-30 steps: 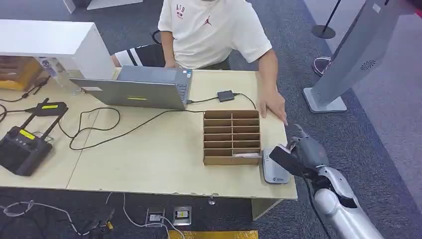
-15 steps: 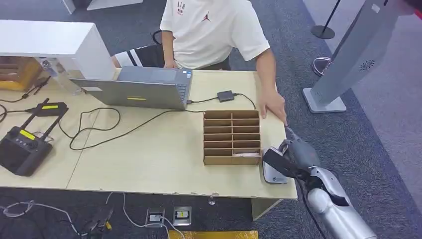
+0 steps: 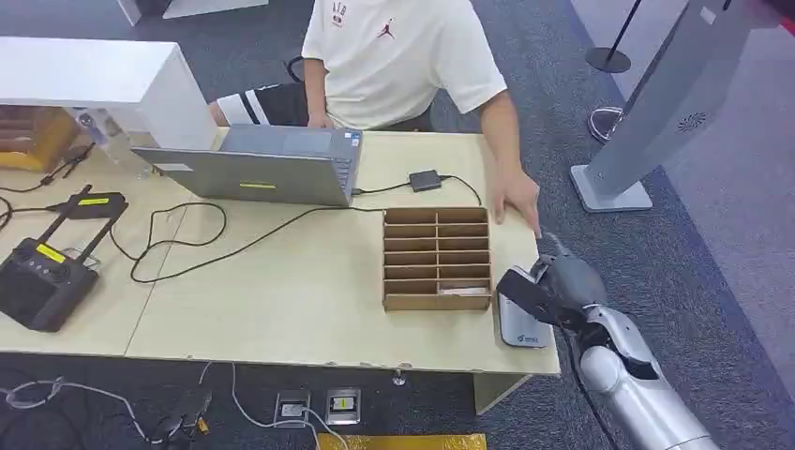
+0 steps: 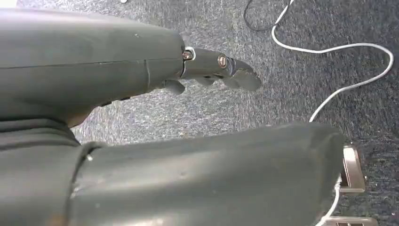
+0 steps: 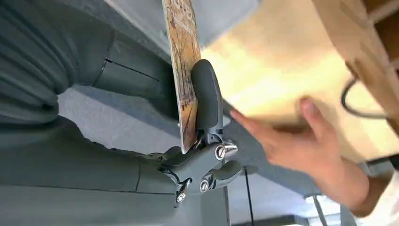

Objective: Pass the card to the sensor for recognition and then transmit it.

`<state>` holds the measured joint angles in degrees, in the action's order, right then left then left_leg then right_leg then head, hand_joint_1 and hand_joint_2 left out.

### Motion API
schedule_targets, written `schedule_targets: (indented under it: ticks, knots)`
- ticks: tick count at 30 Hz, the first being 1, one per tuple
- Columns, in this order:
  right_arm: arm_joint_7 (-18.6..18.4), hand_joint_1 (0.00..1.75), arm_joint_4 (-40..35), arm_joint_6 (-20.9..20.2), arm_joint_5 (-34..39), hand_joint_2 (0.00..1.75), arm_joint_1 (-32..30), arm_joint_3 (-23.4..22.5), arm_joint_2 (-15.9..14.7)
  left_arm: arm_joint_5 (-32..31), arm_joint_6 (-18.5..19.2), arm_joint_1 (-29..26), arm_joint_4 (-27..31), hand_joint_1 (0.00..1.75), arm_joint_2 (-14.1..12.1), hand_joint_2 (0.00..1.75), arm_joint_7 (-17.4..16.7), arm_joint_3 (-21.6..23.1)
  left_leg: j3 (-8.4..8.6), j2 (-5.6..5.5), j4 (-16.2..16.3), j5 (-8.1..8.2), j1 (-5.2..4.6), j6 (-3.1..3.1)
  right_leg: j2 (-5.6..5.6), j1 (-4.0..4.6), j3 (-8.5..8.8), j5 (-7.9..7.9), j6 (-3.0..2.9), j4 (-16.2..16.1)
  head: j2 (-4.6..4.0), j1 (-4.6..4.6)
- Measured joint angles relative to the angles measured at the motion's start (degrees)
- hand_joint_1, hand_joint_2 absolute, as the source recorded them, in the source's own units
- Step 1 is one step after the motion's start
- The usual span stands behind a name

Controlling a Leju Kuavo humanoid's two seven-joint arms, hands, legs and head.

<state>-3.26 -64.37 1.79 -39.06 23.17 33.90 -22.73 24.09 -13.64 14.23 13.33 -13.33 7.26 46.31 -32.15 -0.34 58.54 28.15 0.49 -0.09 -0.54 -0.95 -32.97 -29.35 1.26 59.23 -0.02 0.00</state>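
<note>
Grey carpet surrounds a pale wooden table (image 3: 281, 309), where you see a cardboard divider box (image 3: 437, 258), an open laptop (image 3: 253, 169), a small black adapter (image 3: 425, 180) on a cable, and a black controller (image 3: 42, 277) at the far left edge. A person in a white shirt (image 3: 403, 56) sits behind the table, one hand (image 3: 514, 202) resting flat on the tabletop near the box's far right corner. Your right hand (image 3: 553, 286) hangs over the table's right front corner, directly above the grey sensor pad (image 3: 520, 326) lying beside the box. In the right wrist view the card (image 5: 183, 70) stands edge-on, pinched between the thick thumb and a dark finger (image 5: 207, 96) pressed against its printed face; the remaining fingers curl in below it. From the head view the card reads as a thin pale piece, mostly hidden behind the wrist camera, held just over the sensor; you cannot tell whether it touches the pad. Your left hand (image 4: 211, 70) hangs over the carpet beside a white cable (image 4: 329, 70), fingers loosely curled, holding nothing.
</note>
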Motion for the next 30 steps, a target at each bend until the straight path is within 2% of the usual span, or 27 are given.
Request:
schedule_targets:
  ticks: [7, 15, 24, 30]
  knots:
    - [3.5, 1.75, -2.1, -3.8, -1.9, 1.75, 9.6, -4.5, -2.0, -1.2, -0.2, 0.3, 0.3, 0.00, -0.1, 0.00, 0.0, 0.0, 0.02, 0.13, 0.0, -0.03, -0.02, 0.01, 0.09, -0.02, -0.03, 0.04, 0.00, 0.0, 0.00, 0.02]
    - [7.1, 1.75, -1.9, -4.8, -3.4, 1.75, 19.7, -7.5, -1.5, -3.1, 0.4, 1.8, 1.0, 0.00, -0.2, 0.00, 0.0, 0.0, -0.01, 0.12, 0.0, -0.04, 0.01, 0.00, 0.07, 0.01, -0.02, 0.04, 0.00, 0.0, 0.00, 0.02]
    - [11.3, 1.75, 9.2, -2.2, -7.1, 1.75, 25.1, -6.1, 3.4, -4.9, 1.8, 3.8, 2.1, 0.00, 0.1, 0.00, -2.1, 0.0, -0.04, 0.10, 0.0, -0.05, 0.02, -0.01, 0.06, 0.02, -0.02, 0.04, -0.01, 0.0, 0.00, 0.02]
    - [11.7, 1.75, 16.6, 0.5, -8.1, 1.75, 26.9, -4.2, 6.7, -5.2, 1.9, 4.1, 2.2, 0.00, 0.2, 0.00, -2.3, 0.0, -0.05, 0.04, 0.0, -0.05, 0.05, -0.01, 0.00, 0.05, -0.03, 0.03, -0.02, 0.0, 0.00, -0.02]
